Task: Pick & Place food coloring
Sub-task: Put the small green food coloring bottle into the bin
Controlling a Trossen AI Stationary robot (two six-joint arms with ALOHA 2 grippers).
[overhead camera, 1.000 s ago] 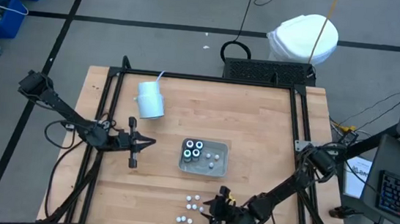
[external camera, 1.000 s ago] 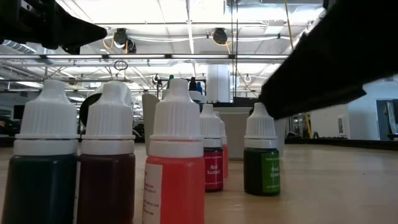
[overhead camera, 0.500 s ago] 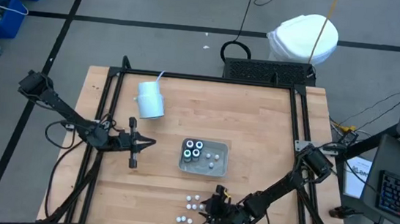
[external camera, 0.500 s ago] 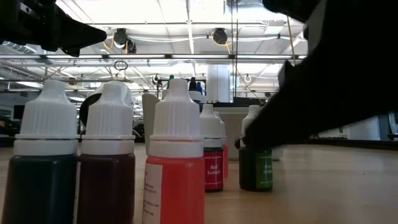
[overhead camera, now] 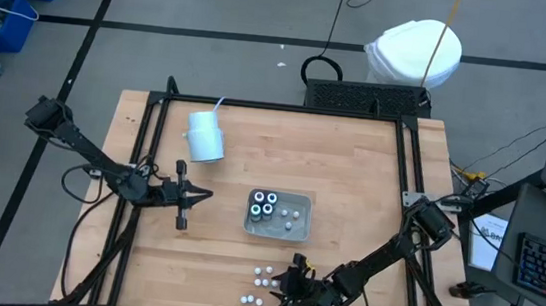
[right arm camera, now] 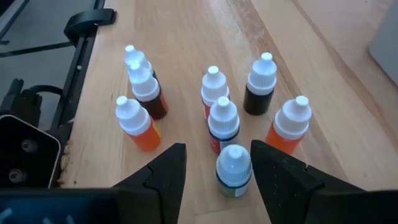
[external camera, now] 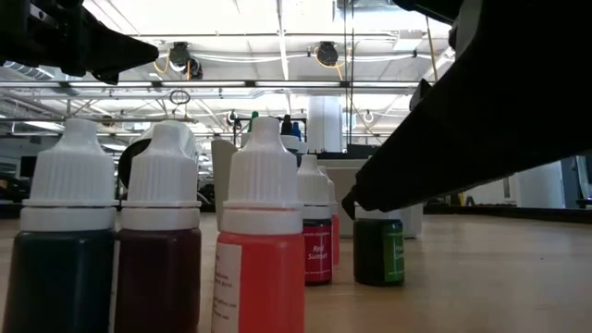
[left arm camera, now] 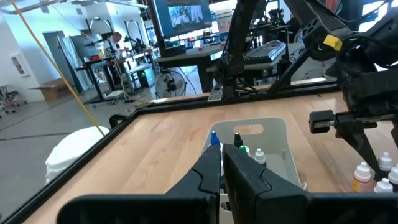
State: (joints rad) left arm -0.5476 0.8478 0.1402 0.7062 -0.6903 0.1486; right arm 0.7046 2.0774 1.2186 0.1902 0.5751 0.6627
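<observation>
Right gripper (right arm camera: 212, 167) is hanging low over the cluster of food coloring bottles (overhead camera: 260, 284) near the table's front edge, its jaws spread and straddling the green bottle (right arm camera: 234, 170) without visibly touching it. In the low view, the dark body of this gripper is covering the cap of the green bottle (external camera: 380, 251), whose base is resting on the wooden table (overhead camera: 351, 181).

The other bottles are standing upright around it: an orange bottle (right arm camera: 135, 124), a second orange one (right arm camera: 287, 127), a dark bottle (right arm camera: 260, 84) and a red-labelled bottle (right arm camera: 222, 125) just beyond the green one. Closest to the low camera, a salmon-red bottle (external camera: 262, 240), a dark red bottle (external camera: 159, 233) and a dark teal bottle (external camera: 68, 233) are lined up side by side.

The grey tray (overhead camera: 279, 216) is sitting mid-table, well apart from the cluster, holding four dark round bottles (overhead camera: 264, 203) and a few small white-capped ones. The white cup (overhead camera: 205, 136) with a straw is lying toward the table's far left.

Left gripper (left arm camera: 221, 160) is waiting above the table's left side, its jaws clenched on nothing and pointing toward the tray.
</observation>
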